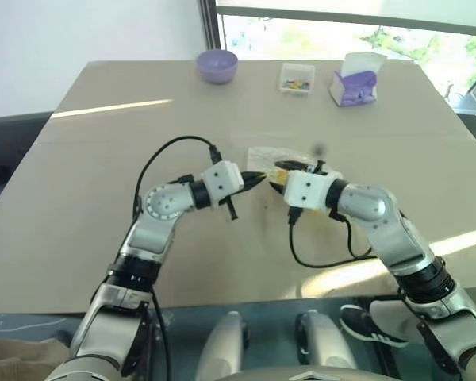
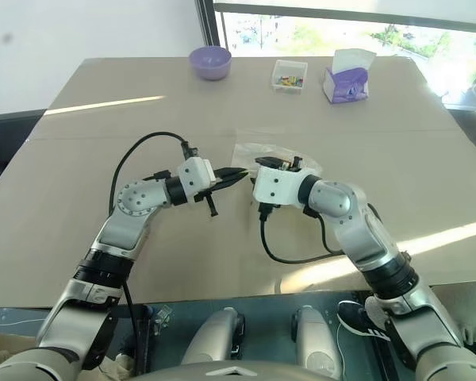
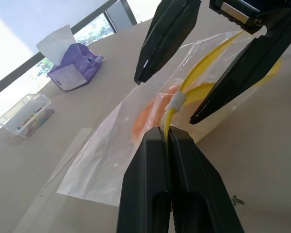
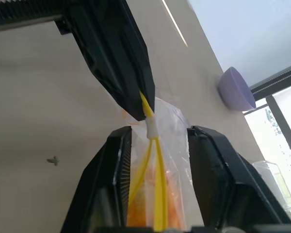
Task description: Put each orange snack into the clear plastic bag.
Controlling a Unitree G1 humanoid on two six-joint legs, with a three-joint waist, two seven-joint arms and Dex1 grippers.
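In the head views, the clear plastic bag (image 1: 282,161) is seen lying on the desk (image 1: 103,159) near its middle, well apart from the far edge. The left tool (image 1: 262,178) is held level over the desk, its two black fingers pressed together on the yellow strip at the end of the bag's mouth. The right tool (image 2: 263,163) is brought in from the opposite side, just beside the left one, with the bag's mouth end between its fingers. Along the far edge of the desk a purple bowl (image 1: 216,65), a small clear box (image 1: 297,78) of coloured bits and a purple-and-white tissue box (image 1: 354,82) are set in a row, the bowl towards the far left and the tissue box towards the far right

In the left wrist view, the left tool's fingers (image 3: 150,189) are seen closed on the yellow strip (image 3: 170,109) just by its white slider. An orange snack (image 3: 148,114) is seen inside the bag, behind the film. The right tool's fingers (image 3: 167,36) are spread apart on either side of the strip

In the right wrist view, the right tool's fingers (image 4: 104,189) are parted, with the bag's mouth and its two yellow strip halves between them; whether the film is touched cannot be told. Orange (image 4: 172,206) shows through the bag low between these fingers
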